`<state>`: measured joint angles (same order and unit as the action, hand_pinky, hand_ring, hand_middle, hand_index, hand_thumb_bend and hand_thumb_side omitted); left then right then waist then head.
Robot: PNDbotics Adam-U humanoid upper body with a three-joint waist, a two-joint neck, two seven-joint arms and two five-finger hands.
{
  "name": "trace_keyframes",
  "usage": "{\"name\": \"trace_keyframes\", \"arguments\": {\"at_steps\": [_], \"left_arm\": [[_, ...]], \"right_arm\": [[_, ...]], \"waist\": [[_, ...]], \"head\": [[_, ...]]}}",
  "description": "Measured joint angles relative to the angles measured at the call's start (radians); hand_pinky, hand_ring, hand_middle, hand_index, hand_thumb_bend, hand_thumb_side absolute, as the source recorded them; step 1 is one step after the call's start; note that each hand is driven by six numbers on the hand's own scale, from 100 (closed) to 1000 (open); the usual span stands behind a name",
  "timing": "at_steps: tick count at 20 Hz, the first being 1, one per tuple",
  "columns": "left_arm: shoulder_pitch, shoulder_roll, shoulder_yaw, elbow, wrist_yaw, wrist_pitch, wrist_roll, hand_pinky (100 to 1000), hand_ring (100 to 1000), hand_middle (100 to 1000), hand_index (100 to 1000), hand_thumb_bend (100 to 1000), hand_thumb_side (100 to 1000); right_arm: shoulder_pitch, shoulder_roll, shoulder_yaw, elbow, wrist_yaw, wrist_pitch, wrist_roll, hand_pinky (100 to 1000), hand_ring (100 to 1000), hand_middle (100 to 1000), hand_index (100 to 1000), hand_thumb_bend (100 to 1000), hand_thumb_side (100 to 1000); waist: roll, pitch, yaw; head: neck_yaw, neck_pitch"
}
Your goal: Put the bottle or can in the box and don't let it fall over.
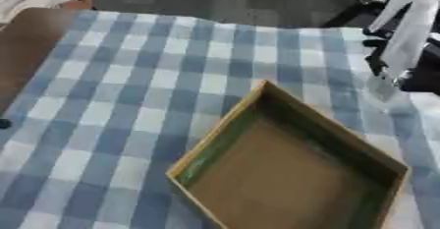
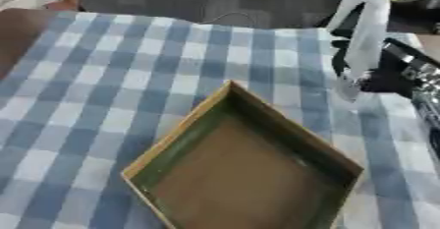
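An open cardboard box [image 2: 176,134] lies askew on the blue-and-white checked cloth [image 1: 129,75], lower middle. It has a brown floor and greenish inner walls, and nothing is in it. At the right edge my right hand [image 2: 388,73], black with silver joints, is curled round a pale, see-through bottle [image 2: 365,31]. The bottle hangs tilted in the air, its lower end [image 2: 348,89] just above the cloth, beyond the box's far right side. Its top runs out of the picture. Of my left hand only a dark fingertip shows, at the left edge.
Bare brown tabletop [image 1: 21,51] shows at the left where the cloth ends. A small dark fingertip of my left hand shows at the left edge. Dark floor with a thin cable [image 2: 228,16] lies past the table's far edge.
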<state>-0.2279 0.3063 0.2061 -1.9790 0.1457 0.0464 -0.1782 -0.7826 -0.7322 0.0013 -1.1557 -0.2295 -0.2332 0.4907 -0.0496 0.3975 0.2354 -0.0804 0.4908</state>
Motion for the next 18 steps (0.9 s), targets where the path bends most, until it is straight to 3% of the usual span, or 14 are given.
{"name": "trace_keyframes", "arguments": {"at_steps": [8,18], "left_arm": [[0.009,0.0,0.0,0.0,0.0,0.001,0.0,1000,638,854,923,100,721],[0.019,0.001,0.001,0.0,0.006,0.006,0.006,1000,637,854,923,100,717]], "right_arm": [[-0.009,-0.016,0.0,-0.025,-0.031,0.024,-0.012,891,1000,1000,169,100,242],[-0.015,-0.029,0.012,-0.099,-0.093,0.093,-0.044,888,1000,1000,169,100,253]], "waist": [[0.001,-0.019,-0.011],[-0.001,-0.068,-0.026]], "head": [[0.001,0.01],[0.008,0.041]]}}
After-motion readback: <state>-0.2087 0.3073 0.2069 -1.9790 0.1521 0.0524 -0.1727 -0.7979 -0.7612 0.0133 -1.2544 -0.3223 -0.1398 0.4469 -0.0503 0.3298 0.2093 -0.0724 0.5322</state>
